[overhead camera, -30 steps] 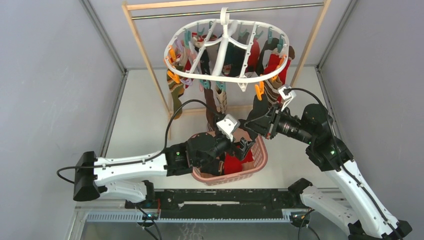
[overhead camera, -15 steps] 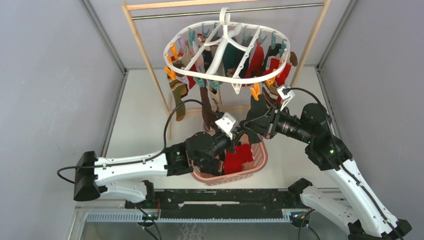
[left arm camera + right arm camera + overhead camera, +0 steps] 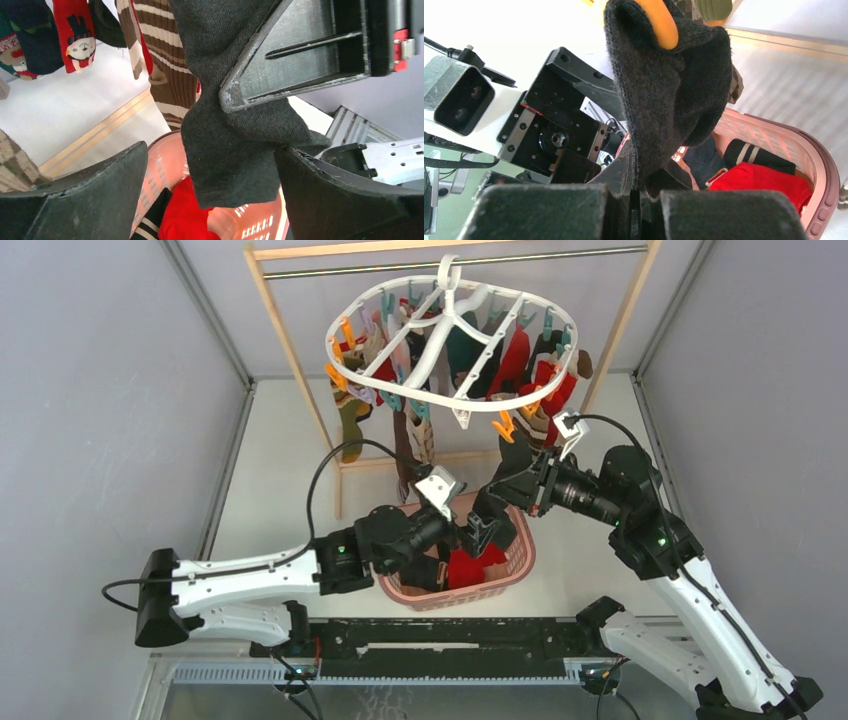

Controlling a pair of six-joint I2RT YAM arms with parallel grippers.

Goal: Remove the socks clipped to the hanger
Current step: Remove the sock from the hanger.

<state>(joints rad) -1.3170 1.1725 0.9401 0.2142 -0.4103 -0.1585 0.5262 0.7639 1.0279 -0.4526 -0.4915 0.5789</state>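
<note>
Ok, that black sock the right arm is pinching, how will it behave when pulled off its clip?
Probably floppy: the black sock bunches where the right gripper has its jaws shut, and hangs limp. Likely light: the knit looks thin. The orange clip bites its top edge, so it may stretch before slipping free.

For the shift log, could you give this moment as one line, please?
right gripper: shut on dark sock | dark sock: clipped by orange clip | left gripper: open around its lower end, over pink basket

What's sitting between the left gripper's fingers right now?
The loose end of the dark grey sock hangs between the fingers of the open left gripper, above the pink basket; the left wrist view shows it.
</note>
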